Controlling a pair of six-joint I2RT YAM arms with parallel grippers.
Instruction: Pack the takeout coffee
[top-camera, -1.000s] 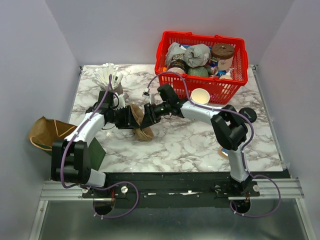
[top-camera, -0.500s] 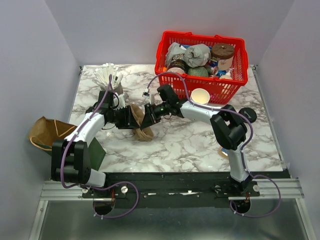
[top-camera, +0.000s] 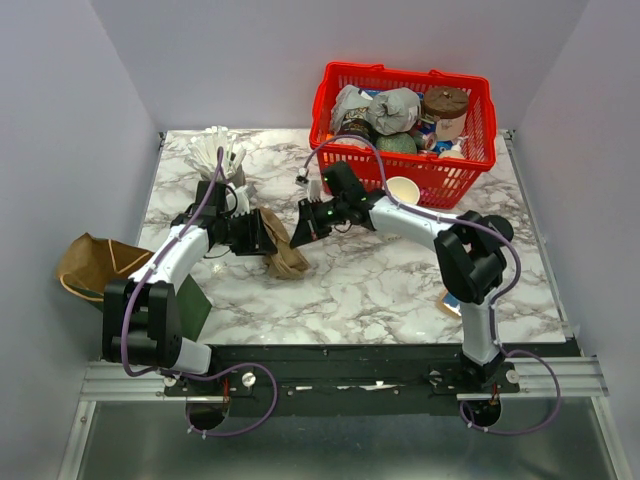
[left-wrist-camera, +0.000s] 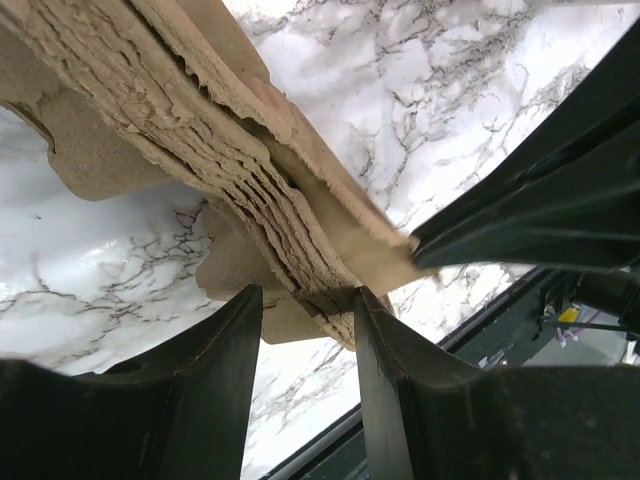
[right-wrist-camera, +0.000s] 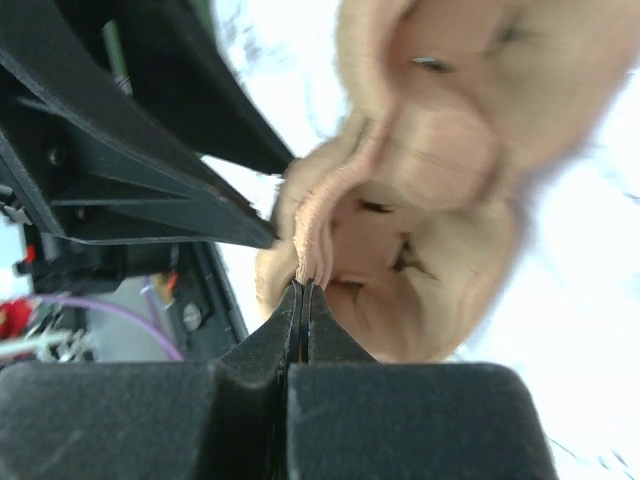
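- Marble table (top-camera: 400, 280) carries the carrier stack (top-camera: 285, 258), left of centre.
- Left gripper (left-wrist-camera: 305, 300) clamps the stack's edge, jaws half apart.
- Right gripper (right-wrist-camera: 303, 285) pinches one thin lip, jaws fully together.
- Risk: pulp tears, or nested carriers lift together.

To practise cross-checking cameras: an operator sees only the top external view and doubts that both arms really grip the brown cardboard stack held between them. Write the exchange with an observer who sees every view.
Operator: Is the cardboard stack really gripped on the left side?
Observer: Yes. The left wrist view shows the left fingers standing either side of its ragged, many-layered edge.
Operator: And on the right side?
Observer: The right wrist view shows the right fingers shut flat together, their tips pinching one thin edge of the stack.
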